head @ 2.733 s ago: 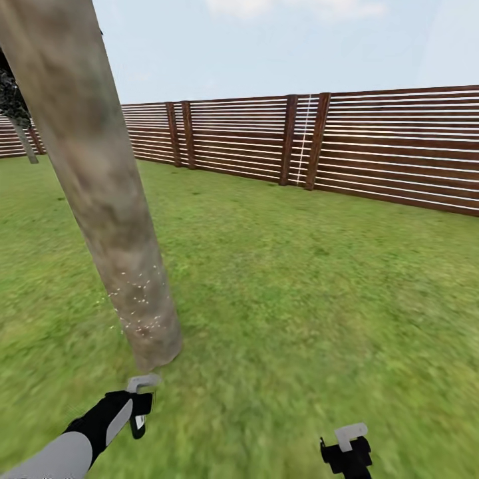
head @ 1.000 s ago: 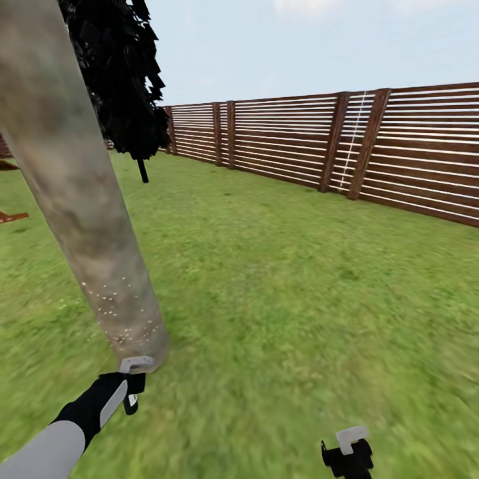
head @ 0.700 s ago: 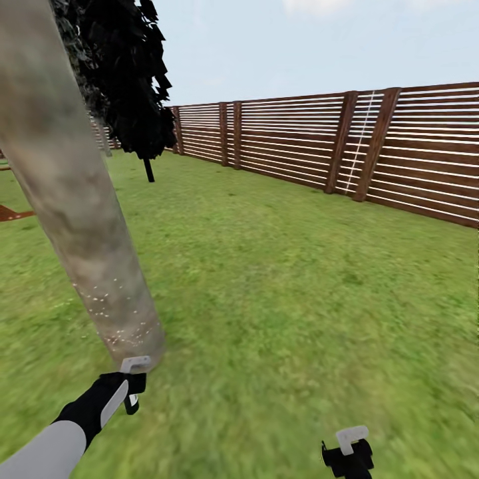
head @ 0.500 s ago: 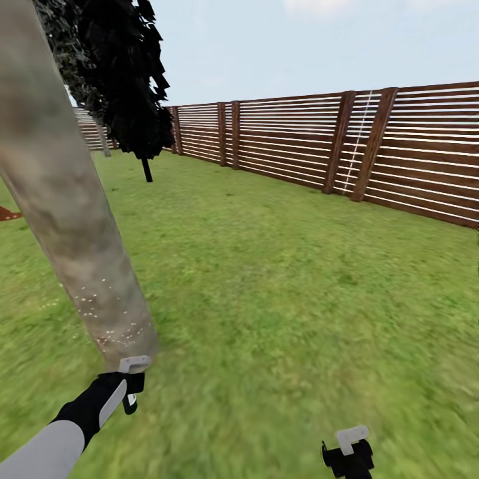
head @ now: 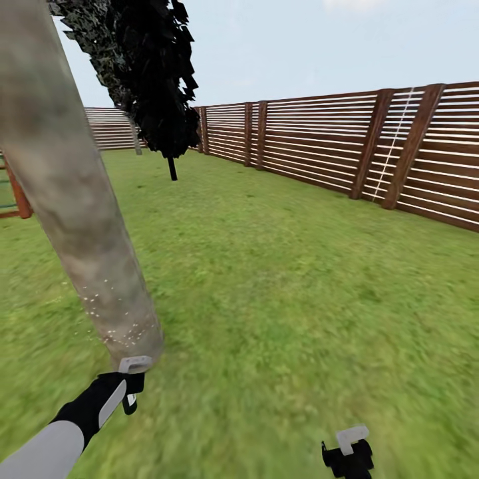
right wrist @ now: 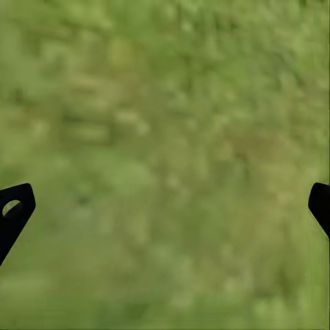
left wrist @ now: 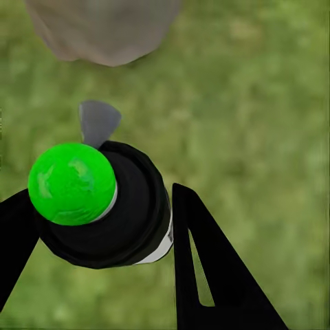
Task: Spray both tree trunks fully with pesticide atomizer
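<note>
Grey-brown bark fills the left of my head view: the tree trunk (head: pixel 80 219) leans across the frame, its lower part flecked with small white specks just above the grass. Over the last few seconds my view has swung, so the black cypress-like tree (head: pixel 153 80) and more of the slatted fence (head: pixel 319 146) have come into sight, while the trunk has stayed close in front of my left arm. I take it I am circling the trunk to cover its other sides.

My left end effector (head: pixel 133 386) is closed around the pesticide atomizer (left wrist: pixel 103 206), held near the base of the trunk; its top looks bright green here. My right end effector (head: pixel 349 452) hangs open over the grass, holding nothing.

No writing is legible anywhere.
</note>
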Controlling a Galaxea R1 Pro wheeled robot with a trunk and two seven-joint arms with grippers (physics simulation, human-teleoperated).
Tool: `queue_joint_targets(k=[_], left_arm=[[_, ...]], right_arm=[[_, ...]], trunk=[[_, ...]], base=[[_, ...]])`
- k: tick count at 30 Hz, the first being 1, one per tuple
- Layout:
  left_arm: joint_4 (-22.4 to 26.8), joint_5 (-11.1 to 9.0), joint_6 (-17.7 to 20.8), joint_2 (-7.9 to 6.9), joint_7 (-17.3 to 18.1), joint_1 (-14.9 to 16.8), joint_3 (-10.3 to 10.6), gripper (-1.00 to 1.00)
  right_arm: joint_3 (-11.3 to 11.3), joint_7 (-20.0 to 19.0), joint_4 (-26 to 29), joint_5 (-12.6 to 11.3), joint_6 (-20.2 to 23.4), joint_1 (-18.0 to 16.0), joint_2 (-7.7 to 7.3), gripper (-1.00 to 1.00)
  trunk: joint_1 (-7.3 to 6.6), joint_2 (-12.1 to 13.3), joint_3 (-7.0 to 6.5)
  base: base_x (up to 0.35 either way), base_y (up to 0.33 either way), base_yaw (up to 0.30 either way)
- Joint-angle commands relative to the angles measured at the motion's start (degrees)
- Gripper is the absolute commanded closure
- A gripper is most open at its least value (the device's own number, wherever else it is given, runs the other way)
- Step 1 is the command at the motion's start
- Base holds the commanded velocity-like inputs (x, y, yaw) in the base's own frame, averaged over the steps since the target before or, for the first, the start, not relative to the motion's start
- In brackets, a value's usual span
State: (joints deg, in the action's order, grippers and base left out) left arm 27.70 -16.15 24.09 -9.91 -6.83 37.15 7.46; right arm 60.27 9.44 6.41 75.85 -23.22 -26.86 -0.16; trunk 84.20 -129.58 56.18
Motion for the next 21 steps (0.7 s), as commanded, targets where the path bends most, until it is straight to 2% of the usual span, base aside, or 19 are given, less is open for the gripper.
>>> queue_joint_targets(k=[1,10,16,19,21], left_arm=[[0.09,-0.57,0.25,-0.04,-0.47,0.03,0.45,1.0],[0.08,-0.55,0.17,0.29,-0.47,0.03,0.54,1.0],[0.13,-0.76,0.09,0.53,-0.34,0.13,0.53,1.0],[2.15,-0.67,0.58,-0.18,-0.13,3.18,0.49,1.0],[3.01,-0.58,0.94,-1.66,0.01,5.26,0.46,1.0]], right_arm=[[0.37,0.31,-0.08,0.62,-0.16,-0.03,-0.02,-1.0],[0.37,0.31,-0.14,0.62,-0.12,-0.06,-0.02,-1.0],[0.43,0.31,-0.06,0.6,-0.11,-0.04,-0.02,-1.0],[0.45,0.31,-0.06,0.62,-0.08,-0.03,-0.02,-1.0],[0.42,0.31,-0.08,0.62,-0.07,-0.03,-0.02,-1.0]], trunk=[[0.01,-0.02,0.05],[0.01,-0.02,0.05],[0.01,-0.02,0.05],[0.01,-0.02,0.05],[0.01,-0.02,0.05]], base=[[0.184,-0.239,0.277],[0.055,-0.262,0.276],[0.0,-0.047,0.276],[0.0,-0.001,0.276],[0.0,0.0,0.276]])
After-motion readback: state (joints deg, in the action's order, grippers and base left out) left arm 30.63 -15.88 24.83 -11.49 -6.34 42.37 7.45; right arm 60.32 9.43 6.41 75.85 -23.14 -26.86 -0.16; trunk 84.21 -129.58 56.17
